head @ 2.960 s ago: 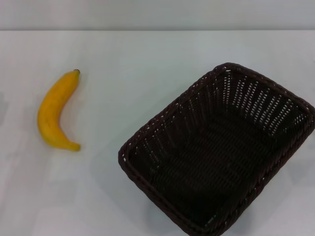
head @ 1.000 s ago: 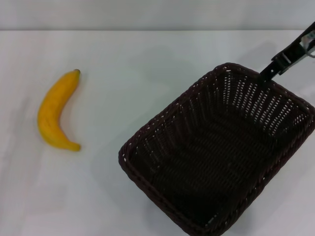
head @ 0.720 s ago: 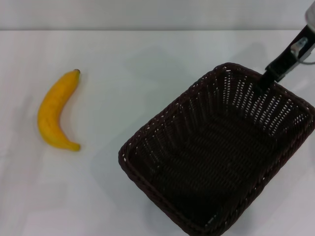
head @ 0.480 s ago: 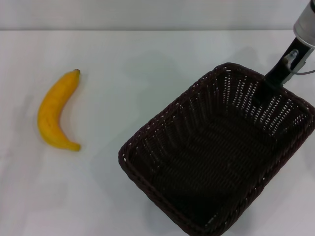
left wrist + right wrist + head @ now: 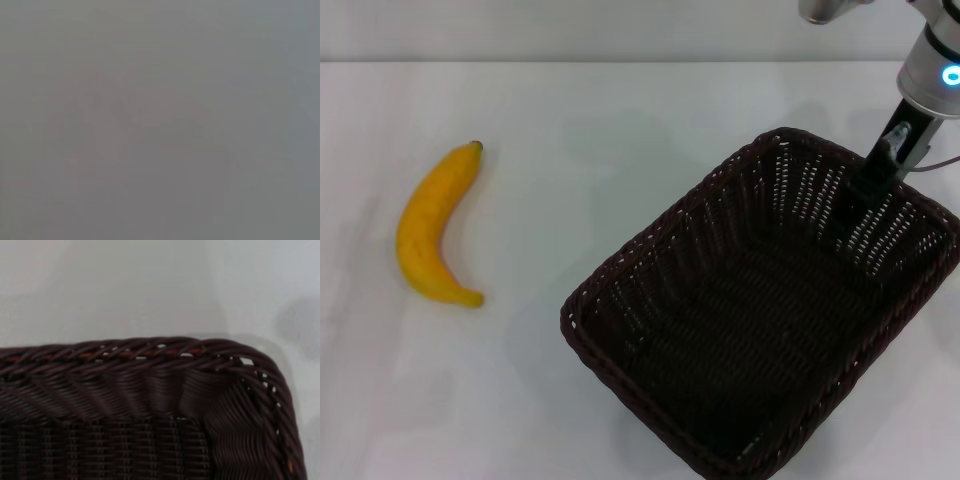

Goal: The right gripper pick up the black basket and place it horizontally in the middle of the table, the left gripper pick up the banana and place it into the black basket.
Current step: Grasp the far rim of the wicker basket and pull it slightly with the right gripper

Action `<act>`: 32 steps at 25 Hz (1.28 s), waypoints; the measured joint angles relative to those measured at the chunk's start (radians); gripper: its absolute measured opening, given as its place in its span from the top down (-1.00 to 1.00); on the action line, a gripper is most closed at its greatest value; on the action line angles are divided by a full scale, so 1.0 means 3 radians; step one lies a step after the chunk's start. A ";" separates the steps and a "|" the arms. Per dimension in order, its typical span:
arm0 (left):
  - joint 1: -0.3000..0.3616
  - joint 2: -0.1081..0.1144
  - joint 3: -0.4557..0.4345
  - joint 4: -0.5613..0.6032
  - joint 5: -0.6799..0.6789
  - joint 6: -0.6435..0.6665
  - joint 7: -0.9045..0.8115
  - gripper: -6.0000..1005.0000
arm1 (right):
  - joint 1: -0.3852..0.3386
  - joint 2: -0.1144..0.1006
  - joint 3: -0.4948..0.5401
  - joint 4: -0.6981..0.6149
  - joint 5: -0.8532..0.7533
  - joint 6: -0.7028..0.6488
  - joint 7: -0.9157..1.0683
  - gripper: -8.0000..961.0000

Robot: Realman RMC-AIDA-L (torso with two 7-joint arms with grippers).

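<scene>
Item 1, black basket (image 5: 760,310): large rectangular woven basket, standing upright on the table (image 5: 620,110), mouth up, set at a slant to the table edges. It occupies the right and near part of the head view; 1 near corner runs to the lower edge of that view. Interior holds nothing visible.

Item 2, right gripper (image 5: 873,178): slim black end piece on a grey arm entering from the upper right. It sits at the basket's far right wall, over or just inside the braided rim; contact cannot be told. Whether its fingers are apart or together cannot be told. The right wrist view shows 1 corner of the black basket's rim (image 5: 150,370) close below, with white table beyond it.

Item 3, banana (image 5: 432,226): 1 curved yellow banana lying flat on the table at the left, dark stem tip pointing away from the robot, well apart from the basket.

Item 4, left gripper: not seen in any view; the left wrist view shows only a plain grey field.
</scene>
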 joint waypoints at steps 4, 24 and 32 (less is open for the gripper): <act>0.0012 0.0001 -0.0004 0.0000 0.0000 0.0000 -0.0001 -0.72 | 0.0000 -0.0002 -0.0001 0.0000 -0.0007 -0.0017 0.0032 -0.29; 0.0071 0.0027 -0.0070 0.0069 -0.0047 -0.0014 -0.0006 -0.72 | -0.0070 -0.0148 0.0708 -0.0030 -0.0039 0.0040 0.0709 0.68; 0.0019 0.0065 -0.0070 0.0077 -0.0046 -0.0010 -0.0010 -0.72 | -0.0413 -0.0199 0.0828 -0.0264 0.0001 0.0208 0.0924 0.69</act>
